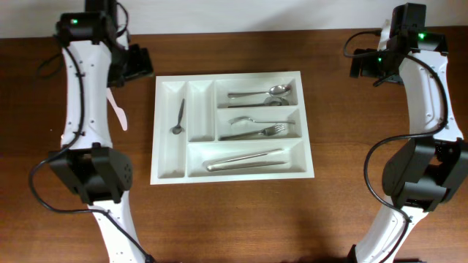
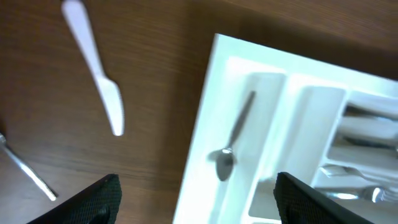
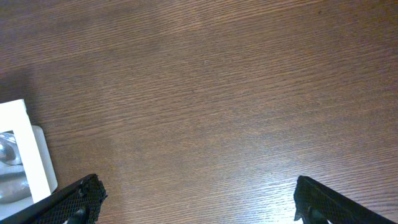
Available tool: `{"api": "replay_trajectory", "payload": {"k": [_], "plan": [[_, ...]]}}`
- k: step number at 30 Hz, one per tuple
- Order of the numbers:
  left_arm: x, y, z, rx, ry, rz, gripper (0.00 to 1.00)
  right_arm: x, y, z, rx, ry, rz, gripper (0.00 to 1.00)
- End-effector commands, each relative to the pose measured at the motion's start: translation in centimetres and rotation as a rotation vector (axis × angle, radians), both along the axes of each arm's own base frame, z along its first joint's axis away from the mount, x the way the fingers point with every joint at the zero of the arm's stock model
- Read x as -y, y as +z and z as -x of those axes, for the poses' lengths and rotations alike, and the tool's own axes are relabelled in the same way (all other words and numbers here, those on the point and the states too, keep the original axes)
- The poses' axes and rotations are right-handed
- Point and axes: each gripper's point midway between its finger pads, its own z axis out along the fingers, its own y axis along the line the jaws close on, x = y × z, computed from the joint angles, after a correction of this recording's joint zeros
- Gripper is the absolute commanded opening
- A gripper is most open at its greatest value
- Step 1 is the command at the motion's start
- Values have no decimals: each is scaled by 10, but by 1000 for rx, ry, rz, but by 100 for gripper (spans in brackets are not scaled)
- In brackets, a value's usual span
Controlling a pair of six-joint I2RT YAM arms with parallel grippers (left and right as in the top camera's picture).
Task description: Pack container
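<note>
The container, a large white cutlery tray (image 1: 232, 177), lies mid-table. A small metal spoon (image 1: 178, 117) lies in its leftmost upright compartment. Spoons (image 1: 259, 93), forks (image 1: 256, 128) and knives (image 1: 245, 159) lie in the three long compartments. A white plastic knife (image 1: 117, 109) lies on the table left of the tray. My left gripper (image 1: 135, 66) is open and empty above the tray's far left corner. The left wrist view shows its jaws (image 2: 197, 190), the tray rim (image 2: 202, 124), the small spoon (image 2: 235, 134) and the plastic knife (image 2: 96, 74). My right gripper (image 1: 363, 66) is open and empty, right of the tray.
A thin metal utensil handle (image 2: 25, 171) lies on the wood at the left edge of the left wrist view. The right wrist view shows my open jaws (image 3: 198, 190) over bare wood, with the tray's corner (image 3: 25, 143) at the left.
</note>
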Motion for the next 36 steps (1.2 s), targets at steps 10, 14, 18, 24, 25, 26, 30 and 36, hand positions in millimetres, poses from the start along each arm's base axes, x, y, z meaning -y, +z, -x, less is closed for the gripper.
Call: {"api": "replay_trajectory", "payload": {"k": [10,14,18,24,25,26,30,36], "plan": [[-23,14,-9,64,234,-8,80,1,8,1,15,-10,1,99],[-67,11,-4,68,464,-81,79,1,8,1,15,-10,0,99],[-103,-17,17,-14,698,-129,79,1,8,1,15,-10,1,99],[-141,-103,87,-282,1057,-198,79,1,8,1,15,-10,0,99],[-144,-110,92,-296,1065,-201,80,1,8,1,15,-10,0,99],[-149,-119,98,-313,1078,-206,80,1,8,1,15,-10,0,99],[-179,-146,109,-316,1037,-231,80,1,8,1,15,-10,0,99],[-202,-158,89,-242,796,-247,81,1,8,1,15,-10,1,99]]}}
